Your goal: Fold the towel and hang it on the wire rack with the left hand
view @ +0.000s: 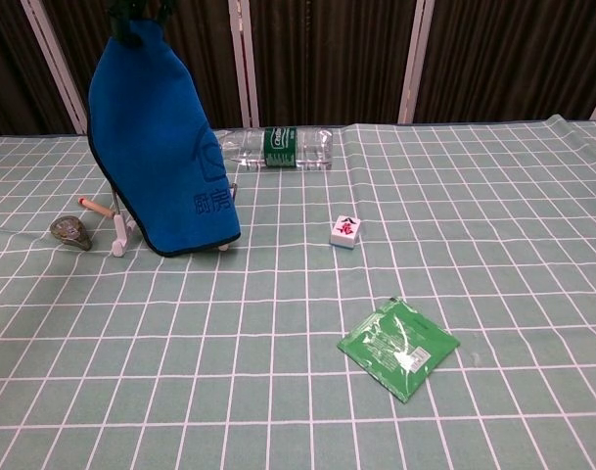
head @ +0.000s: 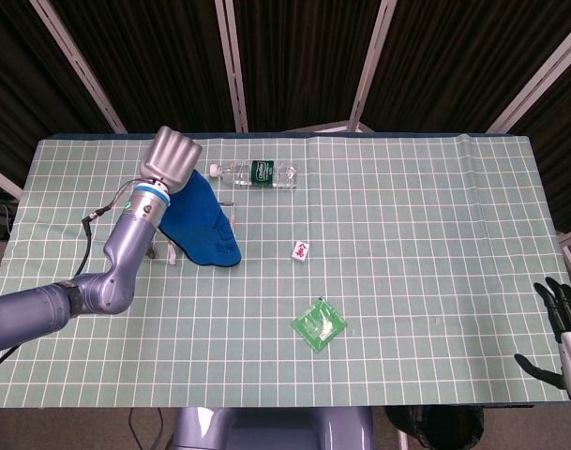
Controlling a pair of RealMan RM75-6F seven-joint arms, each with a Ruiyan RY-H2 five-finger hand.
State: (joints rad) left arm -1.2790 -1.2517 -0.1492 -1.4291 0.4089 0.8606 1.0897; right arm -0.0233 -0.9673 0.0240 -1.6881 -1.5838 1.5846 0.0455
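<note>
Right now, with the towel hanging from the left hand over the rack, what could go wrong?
The blue towel covers most of the wire rack, so the left hand may lower it beside the bar, not over it. The swinging hem could drag the light rack over. The water bottle lying just behind could get nudged and roll.

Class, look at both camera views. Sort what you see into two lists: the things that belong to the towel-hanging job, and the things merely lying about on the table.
Belong to the job:
blue towel
wire rack, mostly hidden behind the towel
left hand, holding the towel up

Just lying about:
plastic bottle, on its side
mahjong tile
green packet
small dark round object
right hand, idle at the table edge
</note>
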